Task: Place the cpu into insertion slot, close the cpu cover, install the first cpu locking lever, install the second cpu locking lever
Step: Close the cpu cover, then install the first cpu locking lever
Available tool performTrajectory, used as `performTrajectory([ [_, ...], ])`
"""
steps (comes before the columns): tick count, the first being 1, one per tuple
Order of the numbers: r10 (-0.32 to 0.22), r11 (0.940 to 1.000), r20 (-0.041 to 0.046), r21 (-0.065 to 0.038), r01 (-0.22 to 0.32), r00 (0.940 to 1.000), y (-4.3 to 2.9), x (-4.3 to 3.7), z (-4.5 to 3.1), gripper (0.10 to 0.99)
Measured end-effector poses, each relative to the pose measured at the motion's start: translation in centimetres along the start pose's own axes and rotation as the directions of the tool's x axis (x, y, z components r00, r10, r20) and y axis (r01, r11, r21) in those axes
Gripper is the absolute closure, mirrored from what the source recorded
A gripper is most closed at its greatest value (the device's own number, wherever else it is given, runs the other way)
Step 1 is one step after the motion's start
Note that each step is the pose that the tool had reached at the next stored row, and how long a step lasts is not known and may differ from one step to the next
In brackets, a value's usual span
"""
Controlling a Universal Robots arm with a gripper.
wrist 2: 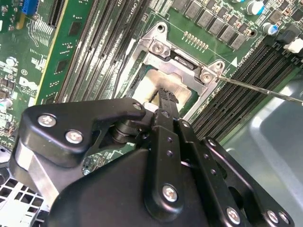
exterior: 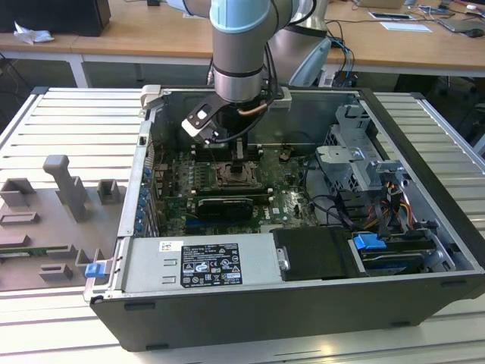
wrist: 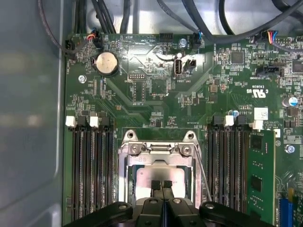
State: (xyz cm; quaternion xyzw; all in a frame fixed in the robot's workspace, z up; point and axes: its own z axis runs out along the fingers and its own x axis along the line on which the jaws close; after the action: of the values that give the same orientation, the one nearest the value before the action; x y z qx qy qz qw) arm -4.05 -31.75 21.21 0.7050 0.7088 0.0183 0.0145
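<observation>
Back desk: long light-wooden desktop (exterior: 151,34) on a white metal frame (exterior: 78,70), spanning the far side of the exterior view.
On the desk: black rectangular box (exterior: 57,15) and crumpled white paper (exterior: 32,34) at the exterior view's left; flat white sheets (exterior: 405,25) at its right.
Work table: ribbed silver aluminium tabletop (exterior: 68,121) (slats running across), in the foreground.
Fixture: grey plastic plate with raised blocks (exterior: 45,227), lying on the slats at the exterior view's left.
Light: even and soft, with a pale sheen on the slats.
</observation>
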Motion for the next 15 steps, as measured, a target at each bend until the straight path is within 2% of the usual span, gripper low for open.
performTrajectory([
  [15, 0.0, 1.0, -0.0001, 0.0, 0.0, 1.0, 0.03, 0.0, -0.45, 0.98],
])
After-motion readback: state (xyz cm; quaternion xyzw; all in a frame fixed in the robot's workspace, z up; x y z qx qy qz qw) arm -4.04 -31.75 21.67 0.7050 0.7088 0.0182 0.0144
